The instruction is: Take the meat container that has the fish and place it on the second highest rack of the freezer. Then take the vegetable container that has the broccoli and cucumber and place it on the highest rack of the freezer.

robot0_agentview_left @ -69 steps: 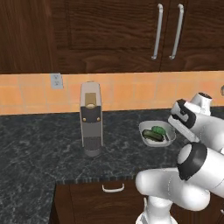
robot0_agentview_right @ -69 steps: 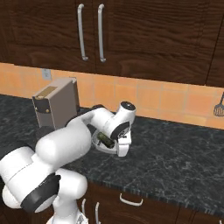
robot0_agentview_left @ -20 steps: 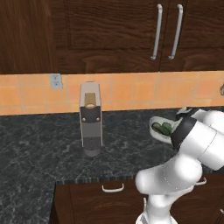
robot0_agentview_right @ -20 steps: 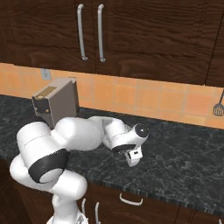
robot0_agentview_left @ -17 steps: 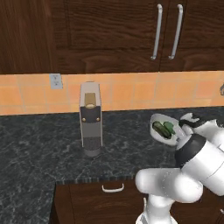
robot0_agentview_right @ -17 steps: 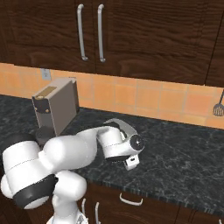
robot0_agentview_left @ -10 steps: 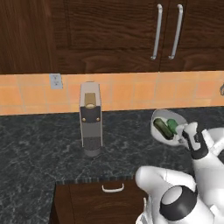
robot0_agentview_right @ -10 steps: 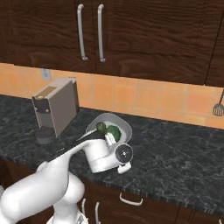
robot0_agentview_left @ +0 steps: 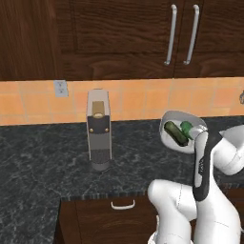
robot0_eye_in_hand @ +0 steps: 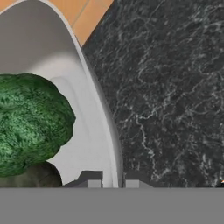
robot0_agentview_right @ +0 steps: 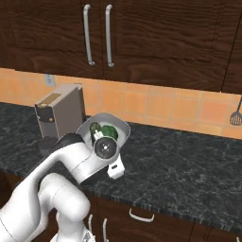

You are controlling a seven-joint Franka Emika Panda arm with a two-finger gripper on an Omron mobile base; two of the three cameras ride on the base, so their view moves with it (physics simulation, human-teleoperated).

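Observation:
The vegetable container (robot0_agentview_left: 177,120) is a whitish-grey rounded-square bowl held tilted in the air above the dark counter (robot0_agentview_left: 43,157). In it lie the dark cucumber (robot0_agentview_left: 175,134) and the bright-green broccoli (robot0_agentview_left: 187,127). From the right the vegetable container (robot0_agentview_right: 121,128) shows just behind my wrist, the broccoli (robot0_agentview_right: 109,130) inside. My gripper (robot0_eye_in_hand: 111,183) is shut on the container's rim (robot0_eye_in_hand: 98,109), one fingertip inside the bowl and one outside, the broccoli (robot0_eye_in_hand: 30,120) close by. The meat container, the fish and the freezer are out of view.
A grey coffee machine (robot0_agentview_left: 99,136) stands on the counter by the orange tiled wall. Dark wall cabinets with bar handles (robot0_agentview_left: 170,33) hang overhead. A utensil (robot0_agentview_right: 235,116) hangs on the wall at the far right. A drawer handle (robot0_agentview_left: 123,205) sits under the counter edge.
The arm has swung round with the bowl in its grip. The bowl has risen a little and tipped its opening toward the cameras; the coffee machine has not moved.

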